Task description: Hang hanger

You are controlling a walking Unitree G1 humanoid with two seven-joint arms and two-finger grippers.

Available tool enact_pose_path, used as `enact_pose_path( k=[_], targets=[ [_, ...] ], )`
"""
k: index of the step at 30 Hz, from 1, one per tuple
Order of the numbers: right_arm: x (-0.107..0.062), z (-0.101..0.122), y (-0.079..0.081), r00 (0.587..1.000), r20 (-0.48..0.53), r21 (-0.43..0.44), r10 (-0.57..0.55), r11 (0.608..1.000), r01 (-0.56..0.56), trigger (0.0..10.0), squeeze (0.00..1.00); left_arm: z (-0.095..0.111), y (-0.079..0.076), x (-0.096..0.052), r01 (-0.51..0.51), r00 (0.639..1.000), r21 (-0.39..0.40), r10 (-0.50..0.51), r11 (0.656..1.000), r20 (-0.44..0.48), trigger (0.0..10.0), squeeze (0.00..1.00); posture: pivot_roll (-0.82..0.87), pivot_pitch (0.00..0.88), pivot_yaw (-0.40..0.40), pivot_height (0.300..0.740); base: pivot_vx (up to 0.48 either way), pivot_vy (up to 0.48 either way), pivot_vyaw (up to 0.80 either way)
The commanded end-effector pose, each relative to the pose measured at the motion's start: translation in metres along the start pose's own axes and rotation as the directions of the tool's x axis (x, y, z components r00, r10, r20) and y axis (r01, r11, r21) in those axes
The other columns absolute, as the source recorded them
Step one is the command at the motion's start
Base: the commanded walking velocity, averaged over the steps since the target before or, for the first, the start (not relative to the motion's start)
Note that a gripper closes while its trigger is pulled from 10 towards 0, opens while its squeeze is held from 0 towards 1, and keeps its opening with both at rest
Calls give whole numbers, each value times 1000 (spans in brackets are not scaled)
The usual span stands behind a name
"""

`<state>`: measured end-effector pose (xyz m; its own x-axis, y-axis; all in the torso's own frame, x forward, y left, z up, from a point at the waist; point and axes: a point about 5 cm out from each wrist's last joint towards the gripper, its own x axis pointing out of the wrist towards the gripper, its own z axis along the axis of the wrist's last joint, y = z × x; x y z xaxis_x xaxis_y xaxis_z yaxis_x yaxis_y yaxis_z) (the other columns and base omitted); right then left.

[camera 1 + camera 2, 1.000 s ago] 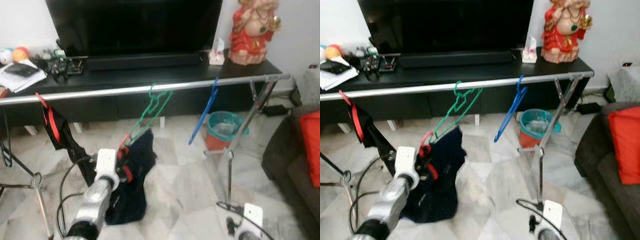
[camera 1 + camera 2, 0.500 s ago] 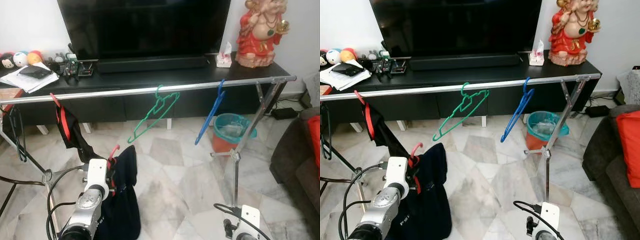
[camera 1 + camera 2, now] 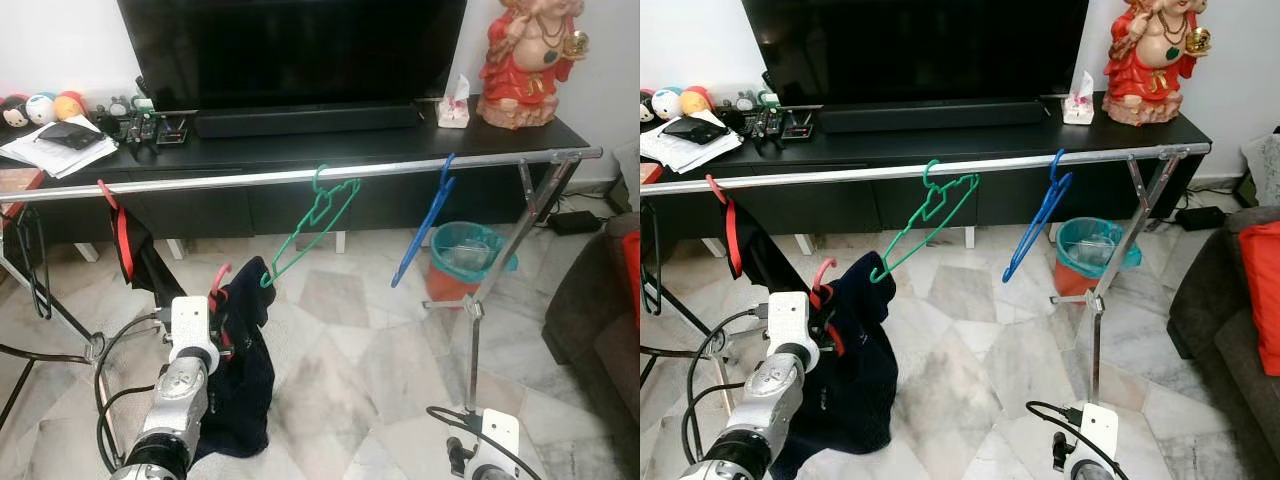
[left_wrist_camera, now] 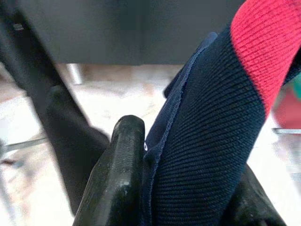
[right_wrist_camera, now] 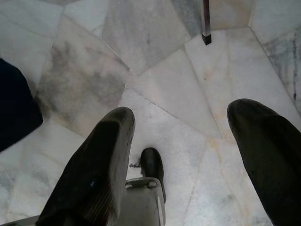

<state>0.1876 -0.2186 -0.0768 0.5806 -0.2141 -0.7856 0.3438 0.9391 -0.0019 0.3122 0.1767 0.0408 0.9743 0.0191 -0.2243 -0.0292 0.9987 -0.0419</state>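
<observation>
Gripping a dark navy knitted garment on a pink-red plastic hanger, the left gripper has its jaws clamped on the cloth at about 8 o'clock, low over the pale marble floor. At 5 o'clock the right gripper hangs with jaws wide apart. Beyond, toward 12 o'clock, a long silver metal rail carries a green wire hanger and a blue plastic hanger.

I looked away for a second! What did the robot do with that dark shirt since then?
The left gripper kept its hold on the navy garment on its red plastic hanger, drew it back from the green wire hanger, then raised it again, nearer the silver metal rail. The hanger's hook is not on the rail yet. The green hanger, the blue hanger and the right gripper stayed put.
</observation>
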Motion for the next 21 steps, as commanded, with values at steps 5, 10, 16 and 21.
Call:
enact_pose_path(
  k=[5,10,16,21],
  targets=[
    [0,2,1,1000,-3,-6,0,1000,0,10000,0,22,-11,6,91,991,-49,-85,995,102,10000,0,25,0,22,740,0,0,0],
    [1,3,1,1000,0,-13,3,1000,-3,10000,0,26,-15,8,121,986,-57,-114,991,118,10000,0,23,0,21,740,0,0,0],
    [1,4,3,1000,2,-23,8,1000,-8,10000,0,28,-20,8,179,977,-60,-170,982,129,10000,0,23,0,21,740,0,0,0],
    [1,4,4,1000,3,-27,11,1000,-11,10000,0,26,-22,7,222,969,-28,-218,975,115,10000,0,26,0,21,740,0,0,0]
  ],
)
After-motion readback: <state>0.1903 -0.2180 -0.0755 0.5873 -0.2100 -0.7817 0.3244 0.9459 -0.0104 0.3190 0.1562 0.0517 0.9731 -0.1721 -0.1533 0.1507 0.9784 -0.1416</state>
